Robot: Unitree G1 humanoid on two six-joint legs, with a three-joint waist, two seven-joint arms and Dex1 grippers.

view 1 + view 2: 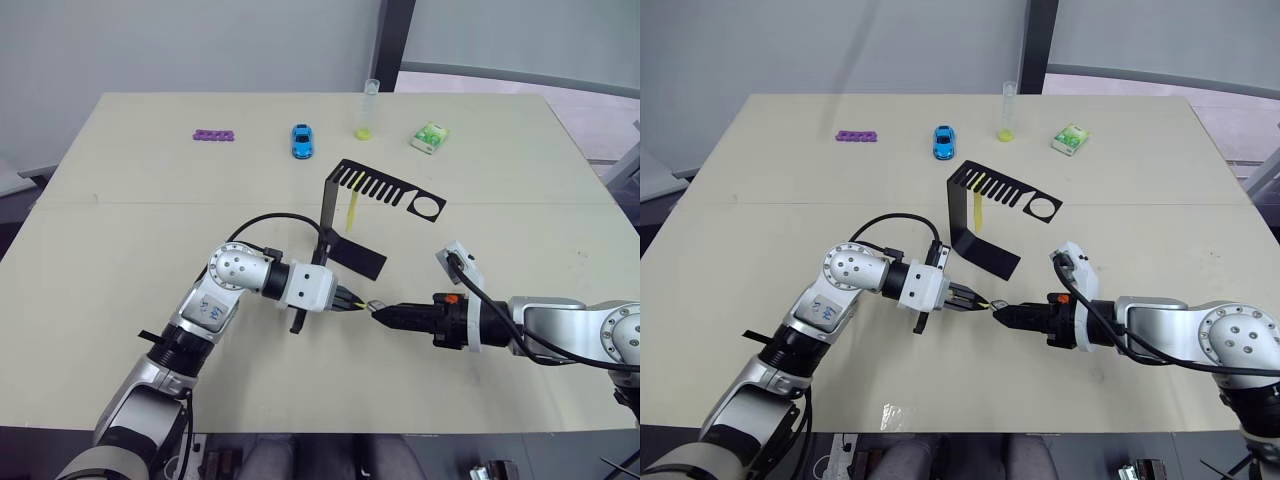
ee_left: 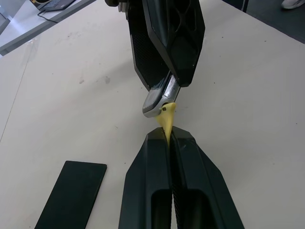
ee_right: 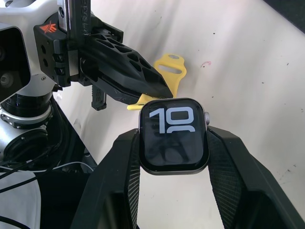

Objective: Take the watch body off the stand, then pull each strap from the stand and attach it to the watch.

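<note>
1. Watch body (image 3: 173,137) sits just in front of the stand (image 1: 345,215), pinched by my right gripper (image 1: 385,314) jaws; rigid, likely slippery.
2. Left gripper (image 1: 358,304) jaws pinch a soft strap (image 2: 167,120); I'd grip near its tip.

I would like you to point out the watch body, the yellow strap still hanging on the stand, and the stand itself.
watch body (image 3: 174,136), right wrist view, middle of its dark screen.
hanging strap (image 1: 354,208), left eye view, middle of its yellow length.
stand (image 1: 327,212), left eye view, its upright.
</note>
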